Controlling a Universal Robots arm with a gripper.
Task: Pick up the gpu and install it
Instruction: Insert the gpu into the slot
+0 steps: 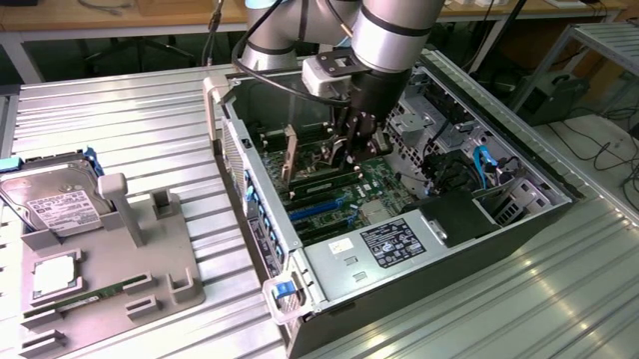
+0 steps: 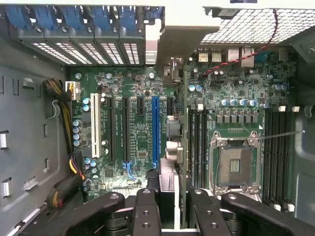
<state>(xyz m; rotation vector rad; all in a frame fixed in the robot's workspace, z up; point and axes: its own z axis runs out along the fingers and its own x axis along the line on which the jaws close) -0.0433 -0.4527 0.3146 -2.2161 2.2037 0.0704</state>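
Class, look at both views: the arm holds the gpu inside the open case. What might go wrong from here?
1. The gpu, clamped edge-on in the gripper, looks offset from the blue slot; pressed down, it might hit the motherboard instead.
2. Its silver bracket sits close to the case wall and might catch.

Stout silver-grey cylindrical robot arm (image 1: 394, 30), ringed by a black band, with a rounded silver-grey joint housing (image 1: 268, 45) at its nine o'clock. A thin black cable (image 1: 262, 75) runs to a white boxy wrist block (image 1: 330, 75). Matte black end effector (image 2: 172, 194) (its fingers (image 2: 146, 211) are dotted with round holes).
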